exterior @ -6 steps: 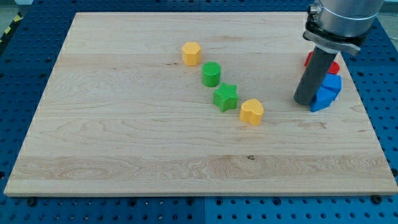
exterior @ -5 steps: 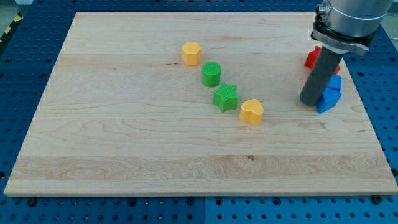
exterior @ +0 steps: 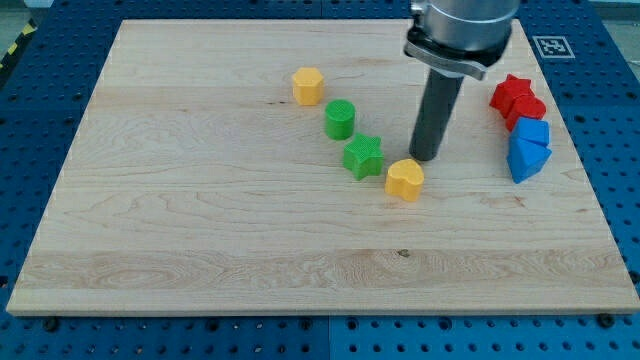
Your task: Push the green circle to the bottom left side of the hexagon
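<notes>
Green circle sits on the table, just below-right of the yellow hexagon, green star close beneath. No hand fitted; my tip rests just above the yellow heart. Risk: approaching leftward could clip star or heart.

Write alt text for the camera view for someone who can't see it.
A dark rod's tip rests on a wooden board, just above and right of a yellow heart. A yellow hexagon, green circle and green star run diagonally toward it; red blocks and blue blocks sit at the view's right.
</notes>
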You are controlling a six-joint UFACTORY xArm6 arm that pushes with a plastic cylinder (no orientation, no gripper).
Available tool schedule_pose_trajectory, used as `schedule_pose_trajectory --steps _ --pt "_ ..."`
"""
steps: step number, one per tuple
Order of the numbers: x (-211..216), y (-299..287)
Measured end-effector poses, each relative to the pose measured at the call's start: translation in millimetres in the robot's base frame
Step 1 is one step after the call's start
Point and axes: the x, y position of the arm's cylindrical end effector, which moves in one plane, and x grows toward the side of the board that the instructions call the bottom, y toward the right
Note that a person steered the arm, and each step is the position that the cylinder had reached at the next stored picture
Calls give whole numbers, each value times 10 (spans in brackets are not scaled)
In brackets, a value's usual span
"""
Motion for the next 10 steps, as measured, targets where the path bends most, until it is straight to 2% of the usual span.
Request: schedule_pose_trajectory --steps 2,5,7,9,10 --pt "-348 -695" --pt "-572 -1340" --pt "-572 -1618" --pt "-269 -1648" --pt "-207 -1909"
